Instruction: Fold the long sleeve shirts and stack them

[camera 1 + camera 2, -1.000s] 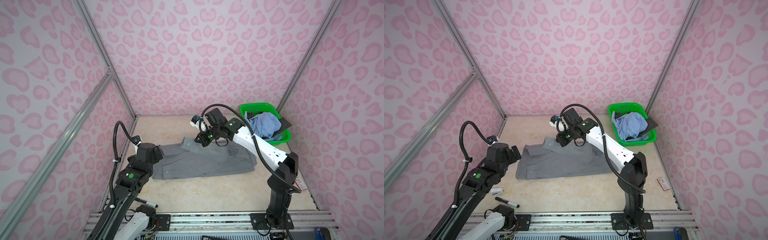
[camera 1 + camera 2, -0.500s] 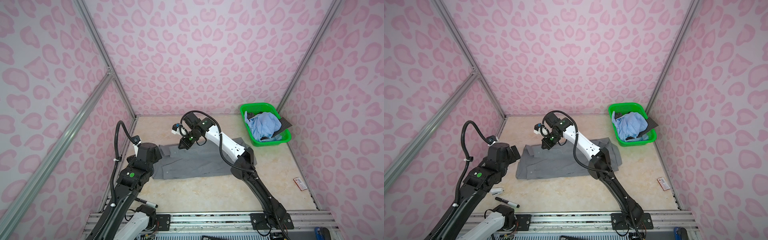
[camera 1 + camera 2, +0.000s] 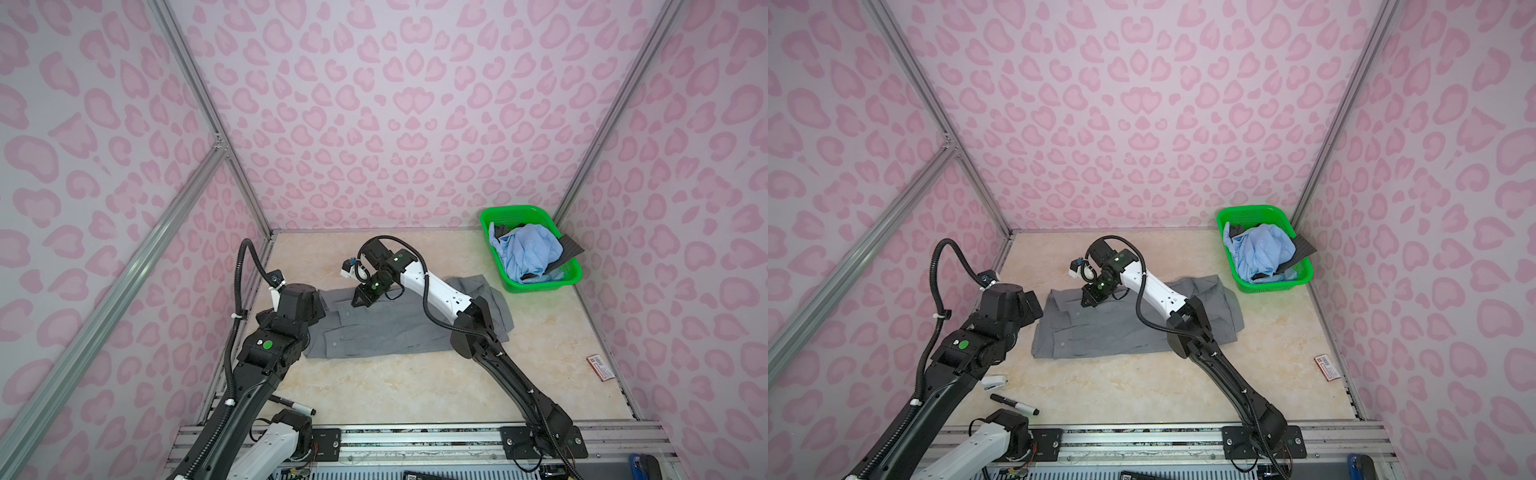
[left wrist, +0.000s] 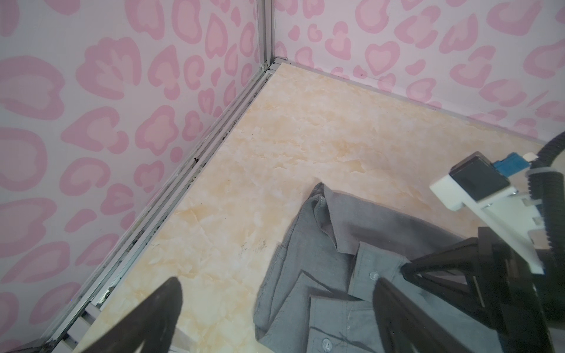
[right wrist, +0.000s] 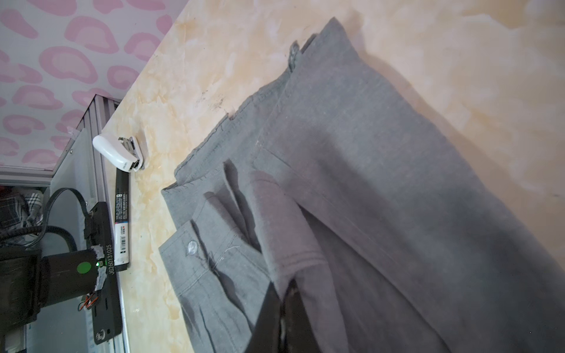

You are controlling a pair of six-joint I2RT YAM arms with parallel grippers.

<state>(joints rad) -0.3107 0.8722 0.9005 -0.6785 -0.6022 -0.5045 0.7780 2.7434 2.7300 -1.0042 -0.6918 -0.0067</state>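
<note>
- Right gripper point(image 5: 282, 305), clamped tight, pinches a fold of the grey shirt point(image 3: 395, 332) beneath it.
- Left gripper point(image 4: 276, 282), spread wide, holds nothing beside the shirt's collar end.
- Marbled table point(image 3: 395, 395) below both; pink-patterned walls point(image 3: 374, 124) around.

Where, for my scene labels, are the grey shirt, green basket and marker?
grey shirt point(image 3: 395, 332): in a top view, on its flat middle.
green basket point(image 3: 544, 284): in a top view, on its front wall.
marker point(image 3: 1013, 404): in a top view, on its barrel.

Beige marbled table point(image 3: 415, 386), grey shirt point(image 3: 386, 332) spread flat at centre, green basket point(image 3: 540, 284) at 2 o'clock, red tag point(image 3: 600, 366) at 4 o'clock, black marker point(image 3: 1014, 404) and white stapler point(image 3: 994, 381) at 8 o'clock
</note>
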